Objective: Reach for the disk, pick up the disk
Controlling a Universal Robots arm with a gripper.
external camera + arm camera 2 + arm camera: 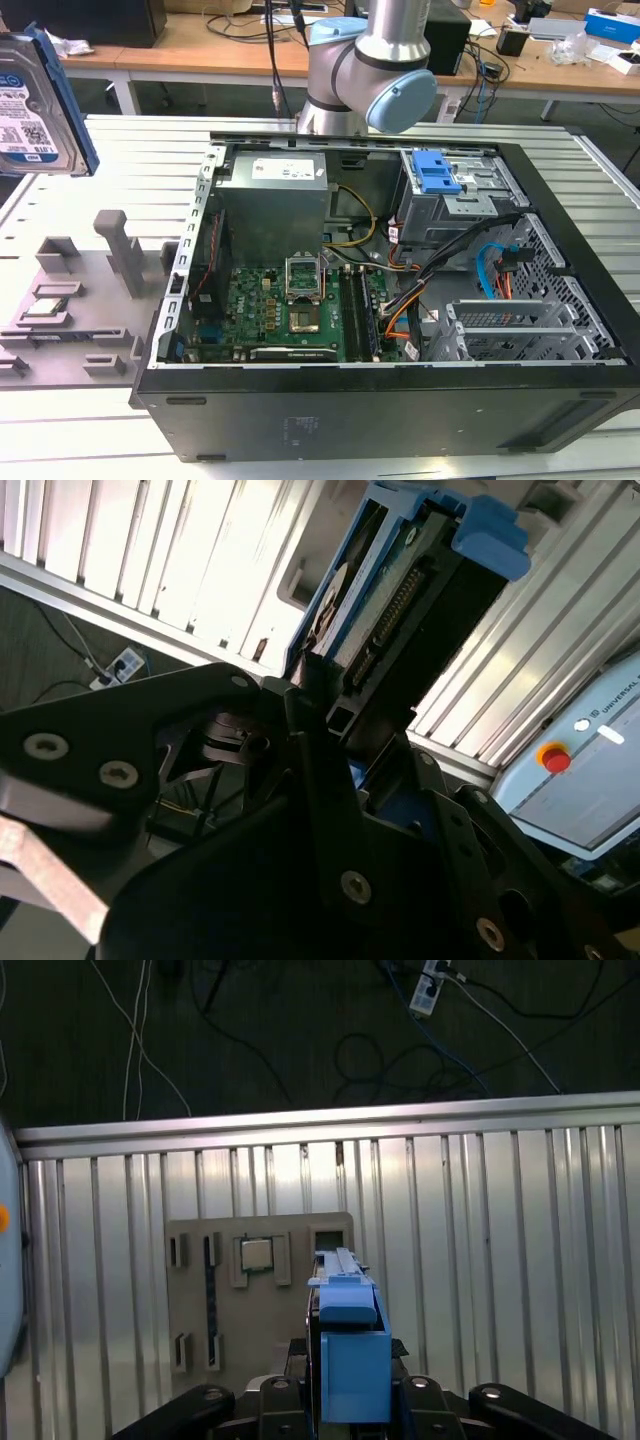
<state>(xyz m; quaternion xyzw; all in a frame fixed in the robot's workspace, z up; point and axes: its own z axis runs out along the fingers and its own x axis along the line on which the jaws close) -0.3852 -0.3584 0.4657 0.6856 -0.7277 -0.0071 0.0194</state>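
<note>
Ribbed aluminium tabletop, open PC case across its middle, grey fixture tray near the edge on the exterior view's left with a processor chip seated in it. Disk is off the surface, up in the air over the tray end of the tabletop, standing on edge with its label face toward the exterior camera. Gripper is clamped on it: in both wrist views the black fingers sit tight on either side of the blue-framed body, no gap visible. Key relation: disk is inside the claw, not beside it, long axis running straight out from the fingers toward the tray below. Pick looks done, disk touching nothing else
</note>
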